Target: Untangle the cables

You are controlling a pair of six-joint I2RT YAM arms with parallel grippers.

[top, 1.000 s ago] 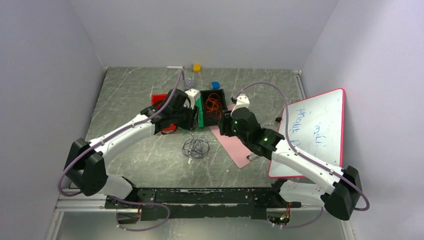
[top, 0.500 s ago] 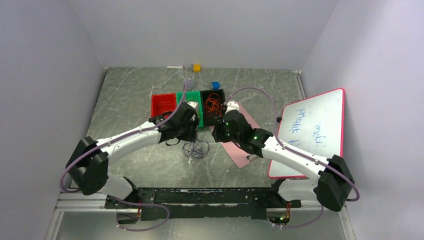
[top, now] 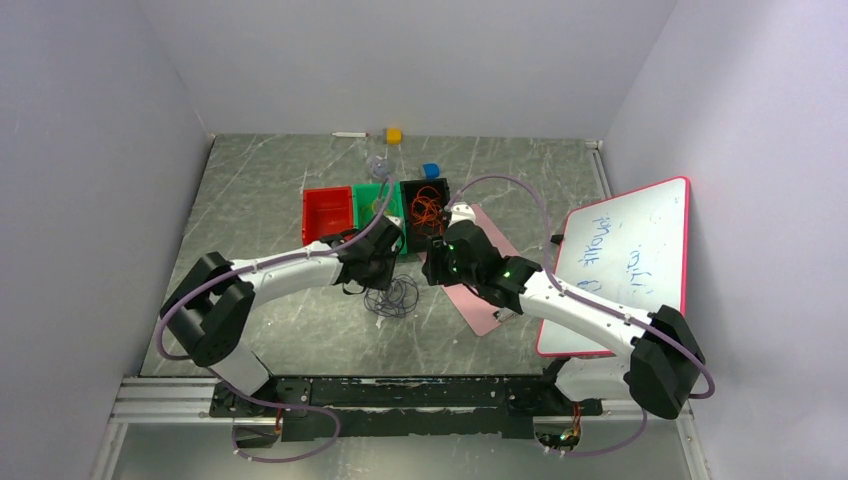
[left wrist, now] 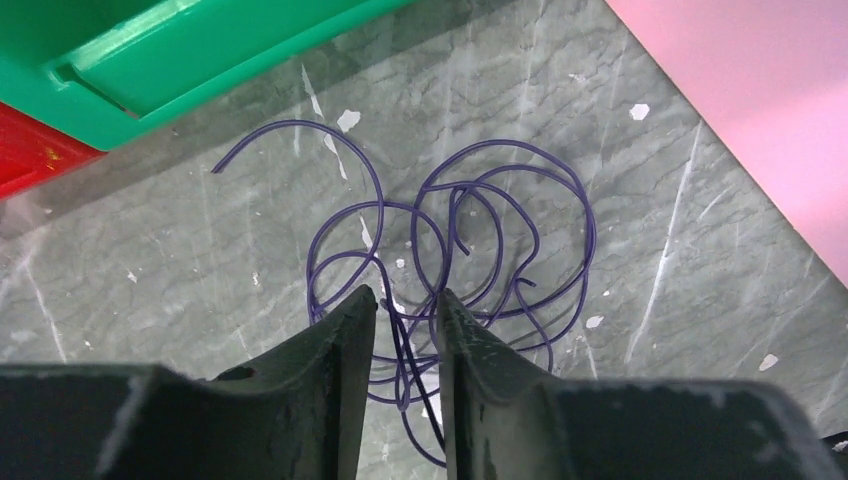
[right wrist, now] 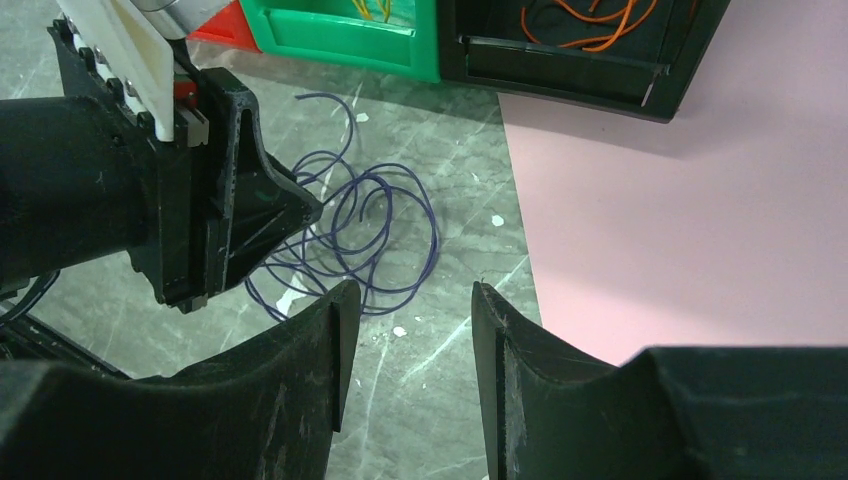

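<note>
A dark purple tangle of cables [top: 392, 296] lies on the grey table in front of the bins, and shows again in the wrist views [left wrist: 470, 250] [right wrist: 350, 235]. My left gripper [top: 384, 277] [left wrist: 407, 295] hangs low over the tangle's near-left part, open with a narrow gap. A few purple strands run through that gap, unpinched. My right gripper [top: 432, 272] [right wrist: 410, 285] stands open just right of the tangle, with only bare table between its fingers. Orange cables [top: 427, 208] [right wrist: 590, 20] lie in the black bin [top: 445, 192].
A red bin [top: 327, 210] and a green bin [top: 364, 196] stand beside the black one behind the tangle. A pink sheet [top: 480, 300] lies right of it, and a whiteboard [top: 625, 260] leans at the far right. Small yellow [top: 394, 135] and blue [top: 431, 170] blocks sit at the back.
My left arm has swung from over the red bin down and toward the table's front onto the purple tangle, its jaws narrowing. My right arm has edged left toward the tangle, still open.
</note>
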